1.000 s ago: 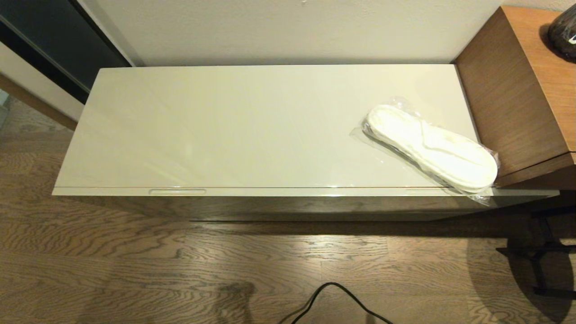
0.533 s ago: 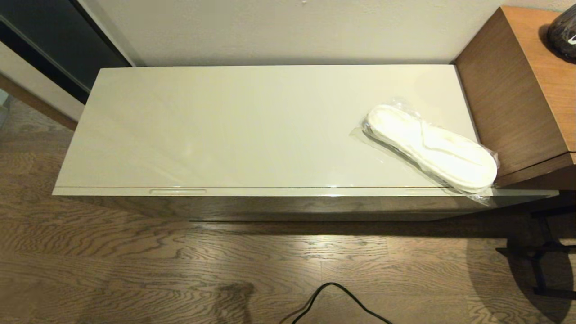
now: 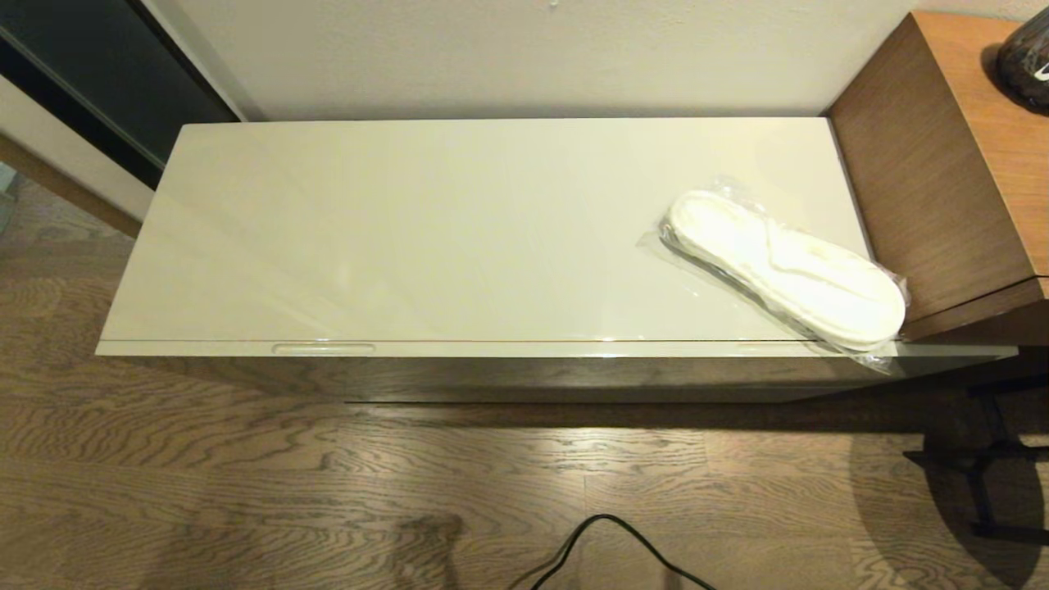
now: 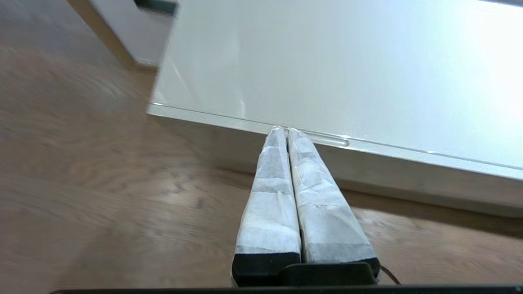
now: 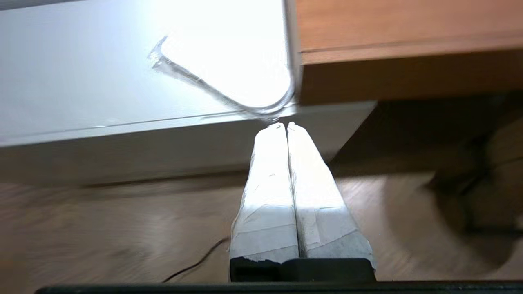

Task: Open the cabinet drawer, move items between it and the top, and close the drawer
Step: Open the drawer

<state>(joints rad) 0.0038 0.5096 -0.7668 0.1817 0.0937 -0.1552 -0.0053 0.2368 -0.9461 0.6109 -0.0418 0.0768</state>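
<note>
The cabinet's glossy cream top (image 3: 459, 229) carries white slippers (image 3: 787, 270) sealed in clear plastic, lying slantwise at its right front corner. The cabinet drawer (image 3: 524, 349) is closed, showing as a thin front strip with a recessed handle (image 3: 323, 348) towards the left. Neither arm shows in the head view. In the left wrist view, my left gripper (image 4: 284, 130) is shut and empty over the floor, its tips level with the drawer's front edge beside the handle (image 4: 331, 141). My right gripper (image 5: 282, 125) is shut and empty, just in front of the cabinet below the slippers' (image 5: 229, 61) overhanging end.
A brown wood-grain desk (image 3: 942, 164) butts against the cabinet's right end, with a dark object (image 3: 1028, 61) on it. Black stand legs (image 3: 983, 459) sit on the floor at the right. A black cable (image 3: 606, 541) loops on the wooden floor in front.
</note>
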